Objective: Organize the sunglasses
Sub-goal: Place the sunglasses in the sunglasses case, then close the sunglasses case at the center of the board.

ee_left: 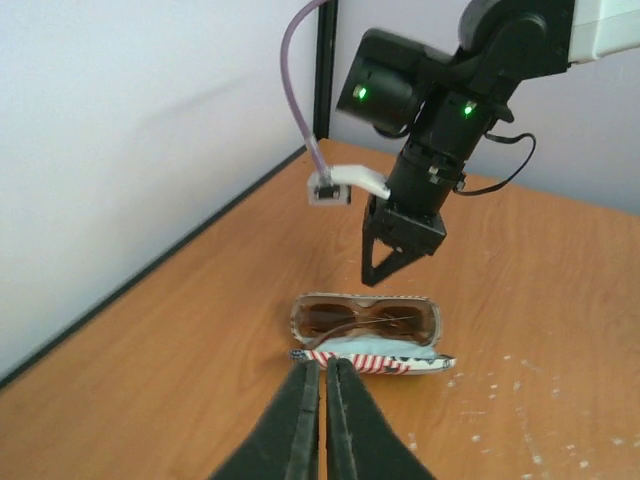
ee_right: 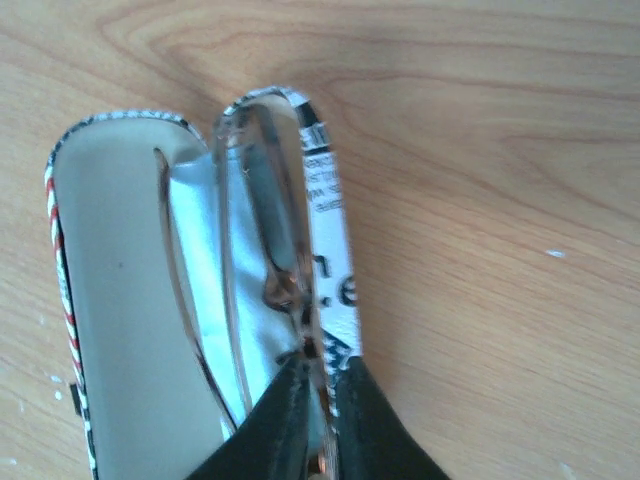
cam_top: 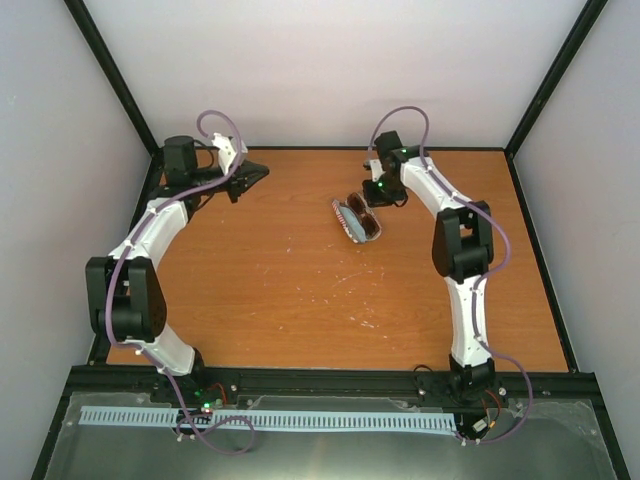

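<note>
Presently, the sunglasses [ee_left: 362, 320] lie inside the open case [ee_left: 375, 362], which rests on the tabletop [cam_top: 280, 290] near the middle, toward the far edge. A light blue cloth [ee_left: 385, 347] is tucked beneath them. The right tool [ee_left: 378, 272] hangs just above the raised half of the case. It is clenched, its tips meet, and it appears to grasp nothing. The left tool [ee_left: 322, 372] is likewise clenched and empty. It sits well apart from the case and points toward it across the board.

With the glasses seated, the step in hand is judged to be closing the case. A clenched tool serves well as a blunt pusher. Press on the outer shell of the raised half, near the middle of its length, so that it folds evenly about the hinge. The case is light and would likely slide, so the other arm should brace the opposite long side. Before pressing, confirm that the slim temple arms and the cloth edge lie within the rim. A trapped arm could bend, or the cloth could hold the case ajar. The right wrist view shows the frame close to that rim.
</note>
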Controlling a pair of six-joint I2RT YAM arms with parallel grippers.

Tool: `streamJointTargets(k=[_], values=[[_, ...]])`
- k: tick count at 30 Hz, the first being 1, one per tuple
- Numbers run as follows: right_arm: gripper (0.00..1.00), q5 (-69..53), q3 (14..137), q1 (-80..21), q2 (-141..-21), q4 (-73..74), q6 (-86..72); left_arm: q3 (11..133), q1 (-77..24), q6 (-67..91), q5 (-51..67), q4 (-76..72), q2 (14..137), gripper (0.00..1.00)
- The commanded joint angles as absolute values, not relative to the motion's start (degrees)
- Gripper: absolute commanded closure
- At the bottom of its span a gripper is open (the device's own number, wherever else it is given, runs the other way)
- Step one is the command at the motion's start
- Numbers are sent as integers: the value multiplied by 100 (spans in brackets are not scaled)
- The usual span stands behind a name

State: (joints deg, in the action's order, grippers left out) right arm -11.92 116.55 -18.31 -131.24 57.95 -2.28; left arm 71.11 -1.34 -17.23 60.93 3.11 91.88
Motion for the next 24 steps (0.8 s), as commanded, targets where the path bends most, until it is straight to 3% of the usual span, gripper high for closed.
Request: streamJointTargets(k=[1,8,17,24], values=[[97,-1011,11138,-1432,-12420,5132,-703,7255,-429,-2516,6127,833,9501,98],[97,-1131,10310,-1059,-12059,4536,-875,7194,-1225,-3118,5627,1621,10025,99],[97,-1430,10366,-1055,-12518,4383,-580,8343,-2179,-3057,3946,2694,11545,99],[97,-1426,10054,-1063,-12721,4251,-449,9102,-2568,-2829,3545,3115,12394,99]])
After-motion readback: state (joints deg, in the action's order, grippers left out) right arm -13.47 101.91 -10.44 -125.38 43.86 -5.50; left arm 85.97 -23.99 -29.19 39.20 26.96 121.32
